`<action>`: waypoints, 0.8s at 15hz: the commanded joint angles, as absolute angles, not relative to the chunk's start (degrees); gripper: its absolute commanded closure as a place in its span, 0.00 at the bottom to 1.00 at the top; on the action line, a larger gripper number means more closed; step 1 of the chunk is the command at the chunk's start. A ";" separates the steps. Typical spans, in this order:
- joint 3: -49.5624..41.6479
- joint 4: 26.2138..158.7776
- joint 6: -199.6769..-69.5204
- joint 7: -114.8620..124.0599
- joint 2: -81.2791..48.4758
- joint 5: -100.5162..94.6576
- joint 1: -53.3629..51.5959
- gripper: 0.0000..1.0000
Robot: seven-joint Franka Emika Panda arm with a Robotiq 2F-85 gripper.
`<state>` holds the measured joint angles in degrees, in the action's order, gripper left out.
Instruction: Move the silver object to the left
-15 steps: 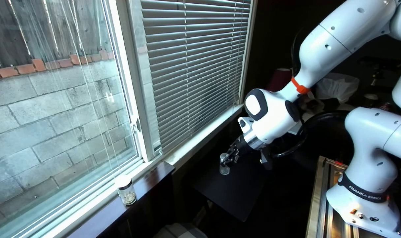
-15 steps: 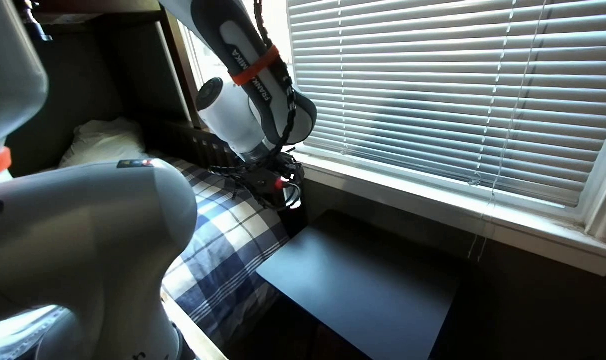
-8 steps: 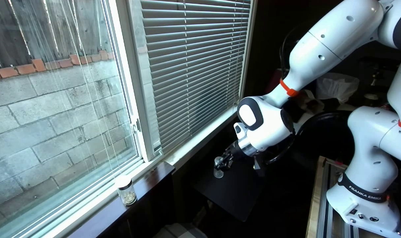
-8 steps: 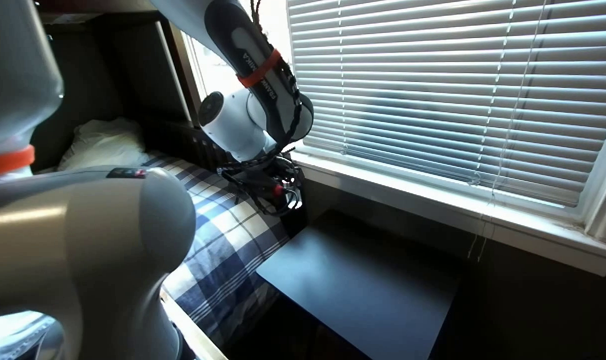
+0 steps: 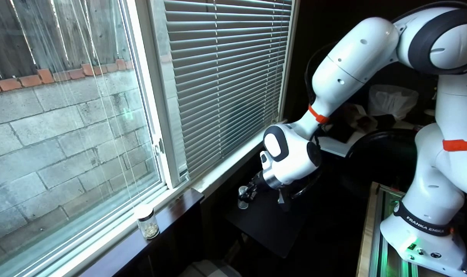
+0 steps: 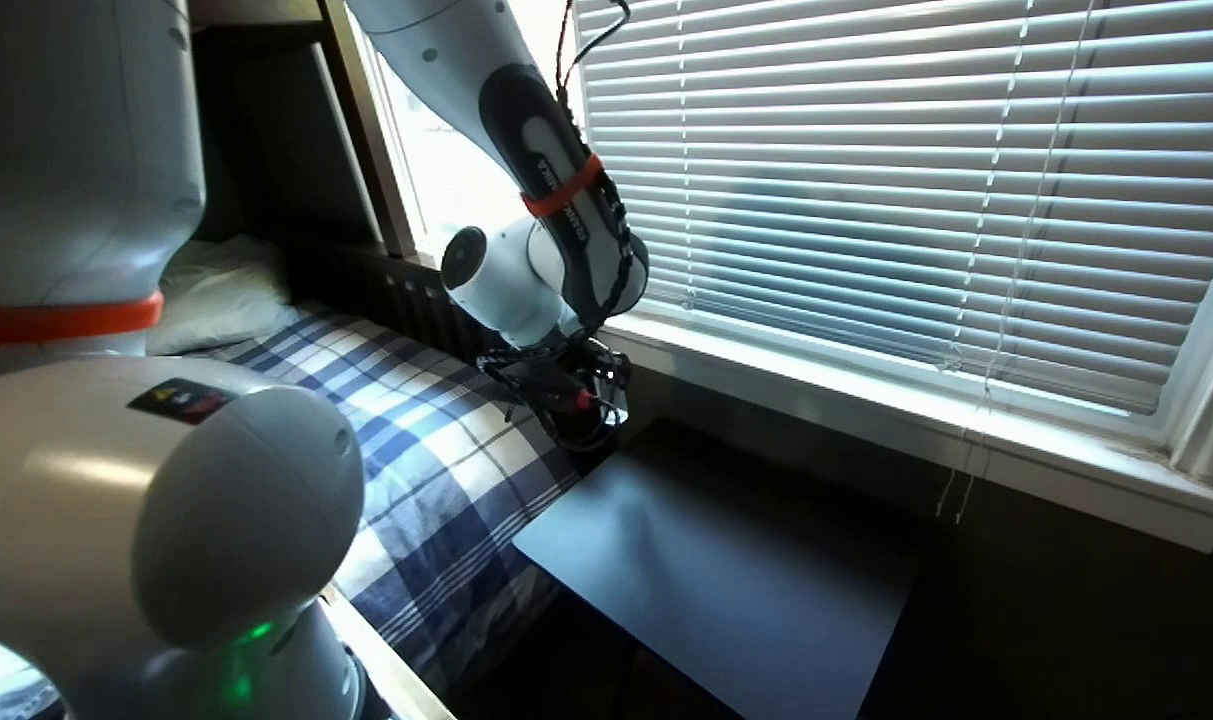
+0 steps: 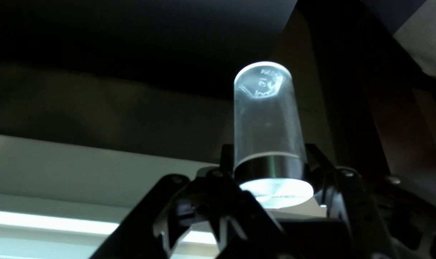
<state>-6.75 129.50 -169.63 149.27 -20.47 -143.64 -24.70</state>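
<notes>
A clear glass jar with a silver lid shows in the wrist view (image 7: 268, 122). It also shows in an exterior view (image 5: 243, 198), near the window side of the black table. My gripper (image 7: 270, 158) is shut on the jar, with one finger on each side around the lid. The jar hangs from the gripper, its base pointing away, and appears held in the air. In an exterior view my gripper (image 6: 611, 385) is partly covered by cables, and the jar is hard to make out there.
The black table (image 6: 736, 580) lies below the arm. A bed with a plaid cover (image 6: 446, 430) stands beside it. The window sill (image 6: 866, 400) and blinds (image 6: 866, 200) run along the wall. Another jar with grainy contents (image 5: 148, 225) stands on the ledge by the window.
The arm has carried the jar left and slightly down in an exterior view, toward the window wall. The gripper has stayed shut on it. The base light is now green.
</notes>
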 commanded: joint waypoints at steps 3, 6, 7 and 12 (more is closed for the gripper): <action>9.42 120.98 -165.88 144.36 -32.39 -143.64 -4.01 0.76; 14.92 117.91 -164.89 137.90 -37.78 -143.64 4.42 0.76; 16.54 117.00 -164.85 135.67 -39.28 -143.64 6.89 0.76; 22.37 114.16 -165.21 125.73 -44.97 -143.64 15.81 0.18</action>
<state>18.61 116.15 -165.53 130.61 -41.27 -143.64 11.16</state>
